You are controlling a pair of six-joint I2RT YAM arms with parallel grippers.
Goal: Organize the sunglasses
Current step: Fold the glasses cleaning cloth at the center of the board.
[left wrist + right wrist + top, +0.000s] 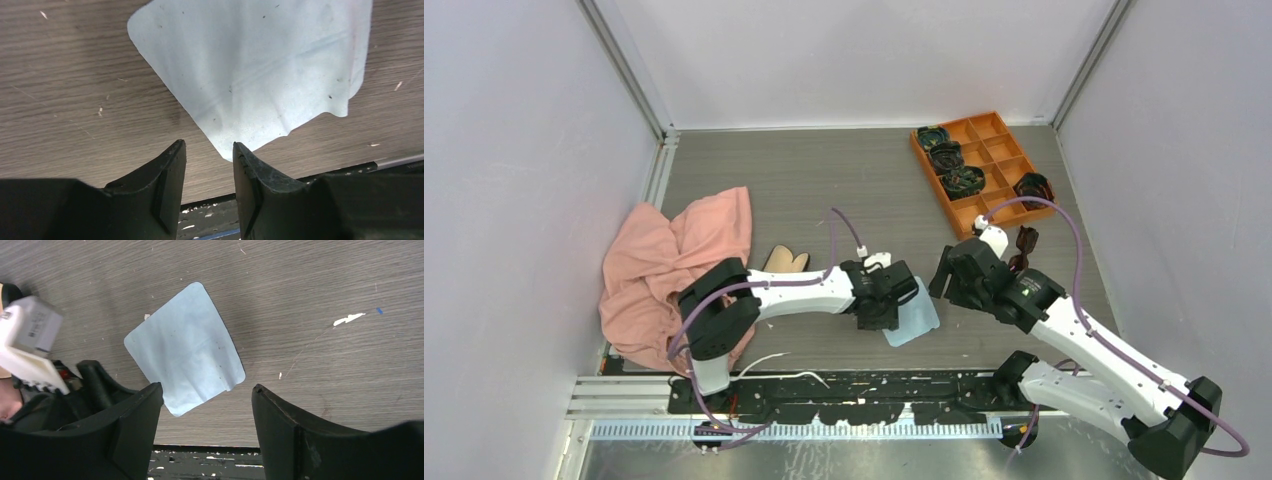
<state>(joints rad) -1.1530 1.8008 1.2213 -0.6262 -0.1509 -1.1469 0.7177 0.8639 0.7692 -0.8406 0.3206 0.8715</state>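
The left pincer [209, 149], jaws parted, hovers at the blue cloth's [260, 65] near corner and should press to the worktop [75, 100] before pinching; the right pincer [206, 392] hangs open, and the sunglasses [1027, 241] lie just beside the orange tray [1002, 152].

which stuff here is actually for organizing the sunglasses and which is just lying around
For the job: sunglasses; probably the tan-lined case and light blue cloth.
Lying about: pink cloth; orange tray holding dark coiled bundles.
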